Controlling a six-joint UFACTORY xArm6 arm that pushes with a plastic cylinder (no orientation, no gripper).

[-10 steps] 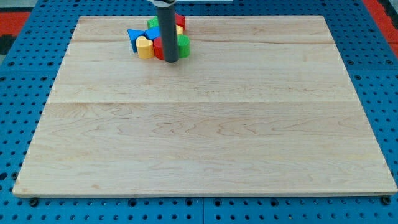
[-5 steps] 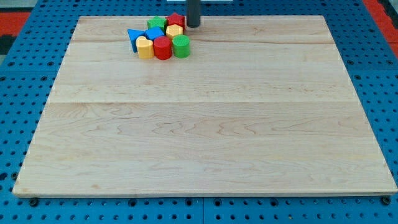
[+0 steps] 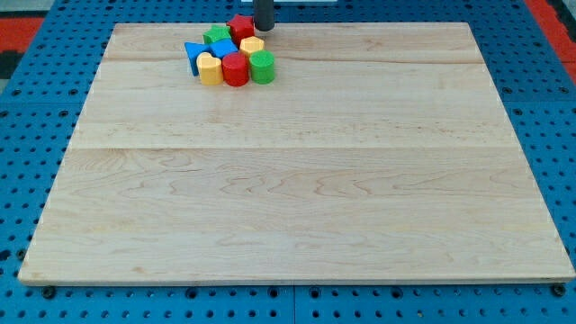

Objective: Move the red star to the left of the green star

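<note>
The red star [image 3: 240,25] lies at the top of a tight cluster of blocks near the view's top, left of centre. The green star [image 3: 216,37] sits just to its lower left, touching it. My tip [image 3: 263,29] is at the red star's right side, touching or nearly touching it. The rod rises out of the view's top edge.
The cluster also holds a blue triangle [image 3: 193,52], a blue block [image 3: 224,48], a yellow heart [image 3: 209,68], a red cylinder [image 3: 235,69], a green cylinder [image 3: 262,67] and a yellow block [image 3: 252,45]. The wooden board [image 3: 297,180] lies on a blue pegboard.
My tip went from the cluster's lower side up to its top right, then leftward. The red star and green star have shifted a little to the left.
</note>
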